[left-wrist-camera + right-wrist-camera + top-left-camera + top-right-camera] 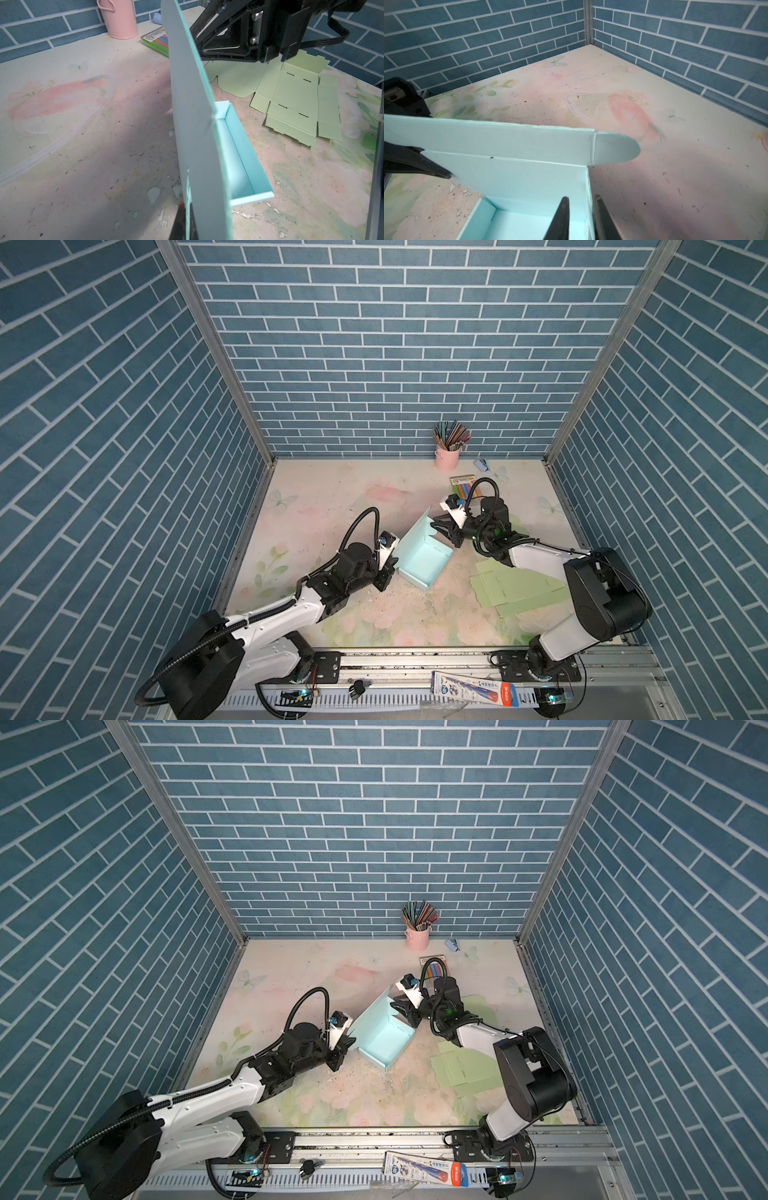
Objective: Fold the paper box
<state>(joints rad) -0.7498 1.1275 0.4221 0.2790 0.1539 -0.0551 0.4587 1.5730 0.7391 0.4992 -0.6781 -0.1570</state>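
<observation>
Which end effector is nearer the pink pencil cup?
Right. The right end effector straddles a wall of the paper box on the side facing the pink pencil cup; the left end effector grips its opposite, farther edge.

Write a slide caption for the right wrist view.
Right gripper straddles a side wall of the light blue paper box while the left gripper pinches its raised lid flap.

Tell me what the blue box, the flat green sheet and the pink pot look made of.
Blue box: thin matte card, likely paperboard; sharp creases, thin cut edges.
Green sheet: the same kind of matte card, die-cut with slots and fold lines.
Pink pot: smooth, faintly glossy; possibly painted metal or plastic.
</observation>
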